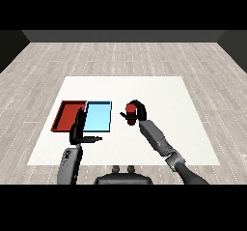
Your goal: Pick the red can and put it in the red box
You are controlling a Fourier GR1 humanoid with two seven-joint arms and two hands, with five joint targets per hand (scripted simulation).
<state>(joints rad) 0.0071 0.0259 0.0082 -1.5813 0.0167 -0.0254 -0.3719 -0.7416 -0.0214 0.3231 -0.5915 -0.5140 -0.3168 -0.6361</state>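
At the far left of the white surface (159,87) lies the red tray (65,115), its long side touching the light blue tray (99,116) just to its right. The left robot hand (78,131) rises in front of the seam between the two trays, fingers straight and pointing up and away, thumb stretched out sideways toward the right; it holds nothing and partly hides the near corners of both trays. To the right of the blue tray, apart from it, the red can (129,112) stands upright. The right robot hand (138,111) is curled round the can from its right side, fingers bent round the far side and thumb across the near side, the top uncovered. Whether the can touches the surface or is lifted just above it cannot be told. The grey right forearm (157,138) runs down toward the lower right corner.
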